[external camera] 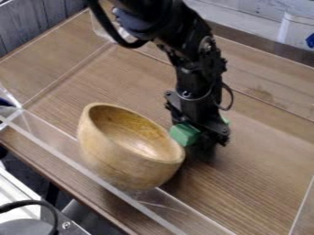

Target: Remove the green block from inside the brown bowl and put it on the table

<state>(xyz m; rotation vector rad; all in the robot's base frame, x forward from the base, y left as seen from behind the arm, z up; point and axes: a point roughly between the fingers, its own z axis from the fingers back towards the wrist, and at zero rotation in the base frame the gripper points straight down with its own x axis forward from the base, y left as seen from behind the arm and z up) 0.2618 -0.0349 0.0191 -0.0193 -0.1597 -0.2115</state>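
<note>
The claw (201,138) is shut at the green block (185,134), which shows just beside the rim of the brown bowl (128,147), outside it; whether it grips the block I cannot tell. The bowl tilts near the clear wall (92,172); open desk (263,170) spreads beyond the claw.

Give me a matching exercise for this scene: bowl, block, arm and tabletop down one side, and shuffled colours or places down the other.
1. bowl
2. block
3. arm
4. tabletop

A. black
B. at the jaws, bright green
C. brown wood grain, under everything else listed
D. light brown and round, hollow inside

Pairs: 1-D, 2-B, 3-A, 4-C
</note>
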